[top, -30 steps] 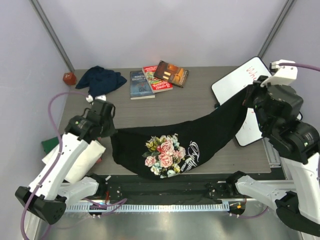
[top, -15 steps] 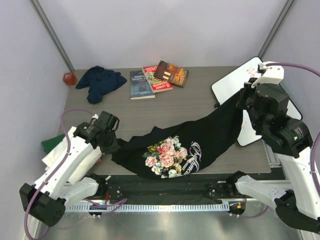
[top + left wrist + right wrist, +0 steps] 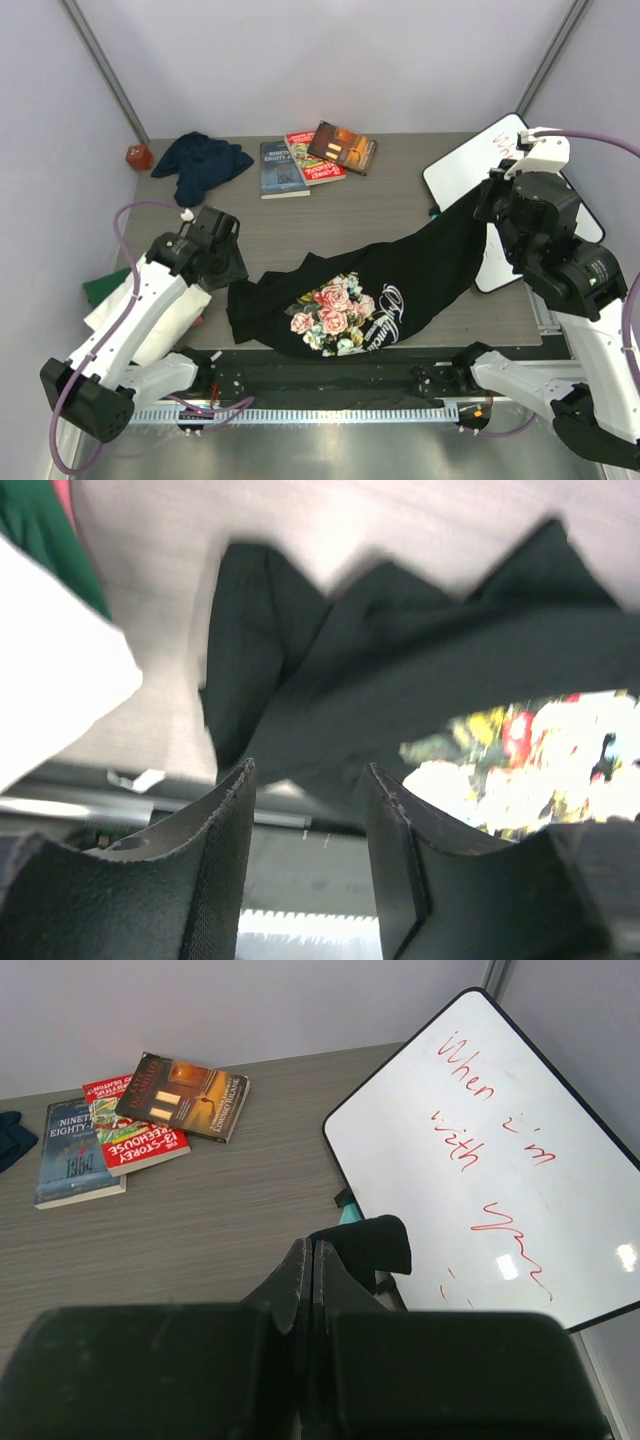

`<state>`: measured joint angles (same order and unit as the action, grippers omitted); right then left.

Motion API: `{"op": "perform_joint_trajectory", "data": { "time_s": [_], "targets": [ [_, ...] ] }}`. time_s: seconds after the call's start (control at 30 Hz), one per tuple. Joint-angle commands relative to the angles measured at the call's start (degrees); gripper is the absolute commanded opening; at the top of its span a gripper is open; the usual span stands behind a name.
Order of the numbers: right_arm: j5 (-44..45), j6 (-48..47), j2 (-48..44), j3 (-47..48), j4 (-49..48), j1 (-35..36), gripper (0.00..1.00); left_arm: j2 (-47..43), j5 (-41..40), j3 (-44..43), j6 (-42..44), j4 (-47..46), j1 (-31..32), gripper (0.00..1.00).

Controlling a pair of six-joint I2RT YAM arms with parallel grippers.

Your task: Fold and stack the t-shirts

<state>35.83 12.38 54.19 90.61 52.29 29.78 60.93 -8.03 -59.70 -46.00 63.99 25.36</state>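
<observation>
A grey table (image 3: 380, 210) fills the middle. Near its back edge lie three books, close together. The blue-grey book (image 3: 282, 167) is on the left. The red book (image 3: 315, 158) touches it. The dark brown book (image 3: 342, 146) rests partly on the red one. On the right side sits a white board (image 3: 500, 1160) with a black rim and red writing. A small teal thing (image 3: 348, 1215) peeks out by its near edge; it may be a mat. A little red thing (image 3: 138, 156) sits in the back left corner.
</observation>
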Motion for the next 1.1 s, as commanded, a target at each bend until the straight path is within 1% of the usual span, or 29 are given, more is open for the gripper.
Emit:
{"op": "perform_joint_trajectory", "data": {
  "time_s": [0.0, 0.07, 0.23, 0.37, 0.53, 0.73, 0.93, 1.07],
  "targets": [
    [-0.41, -0.25, -1.72, -0.17, -3.43, -0.07, 0.01, 6.37, -5.94, -1.47, -0.68, -6.93, -0.23, 0.46],
    [-0.41, -0.34, -2.25, -0.17, -3.51, -0.07, 0.01, 9.98, -6.2, -1.91, 0.03, -8.34, -0.23, 0.44],
    [0.37, -1.13, -3.66, -0.52, -3.51, -0.07, 0.01, 20.7, -7.35, -4.28, 0.91, -12.12, -0.49, 0.43],
    [0.9, -1.74, -4.88, -0.61, -3.51, -0.07, 0.01, 26.16, -7.52, -4.9, 1.17, -14.24, -1.63, 0.42],
    [1.78, -2.45, -5.41, -0.35, -3.6, -0.07, 0.01, 28.63, -9.54, -4.02, 2.31, -15.12, -4.09, 0.41],
    [1.52, -2.36, -4.45, -0.78, -3.78, -0.07, 0.01, 29.51, -8.49, -2.52, 4.43, -16.61, -7.96, 0.43],
    [1.26, -2.19, -4.45, -1.22, -4.04, -0.07, 0.01, 31.36, -6.65, -2.26, 4.43, -17.23, -8.75, 0.45],
    [1.43, -2.19, -4.54, -1.49, -4.22, -0.07, 0.01, 32.59, -5.06, -0.51, 3.9, -18.54, -8.75, 0.44]
  ]
}}
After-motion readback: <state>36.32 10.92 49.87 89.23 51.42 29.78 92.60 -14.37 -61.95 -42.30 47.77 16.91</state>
